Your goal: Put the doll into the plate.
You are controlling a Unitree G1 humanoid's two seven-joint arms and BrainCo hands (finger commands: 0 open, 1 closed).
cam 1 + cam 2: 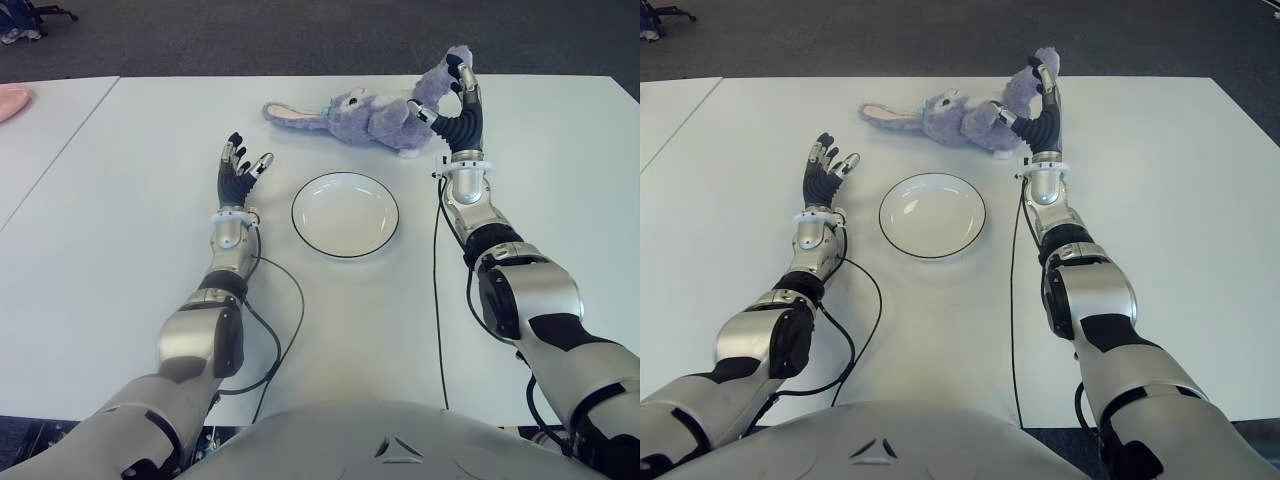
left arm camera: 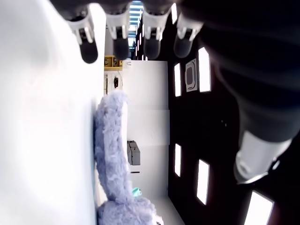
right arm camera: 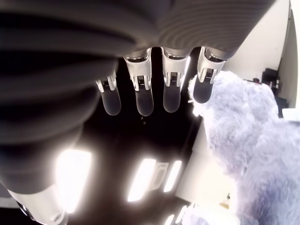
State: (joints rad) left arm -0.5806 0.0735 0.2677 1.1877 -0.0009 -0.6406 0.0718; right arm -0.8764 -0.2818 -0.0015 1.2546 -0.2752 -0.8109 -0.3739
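Note:
The doll [image 1: 370,112], a purple plush rabbit with long ears, lies on its side on the white table, just behind the plate [image 1: 345,215]. The plate is white with a dark rim and holds nothing. My right hand [image 1: 462,105] stands at the doll's right end, fingers straight beside its raised leg and thumb toward its body. In the right wrist view the fingers [image 3: 144,101] are extended with the doll's fur [image 3: 248,136] beside them, not enclosed. My left hand [image 1: 240,170] is left of the plate, fingers spread and holding nothing; its wrist view shows the doll [image 2: 112,154] farther off.
The white table [image 1: 150,290] ends just behind the doll, with dark floor beyond. A second table [image 1: 40,140] adjoins on the left, with a pink object [image 1: 10,100] at its far edge. Black cables [image 1: 285,330] run from both wrists toward me.

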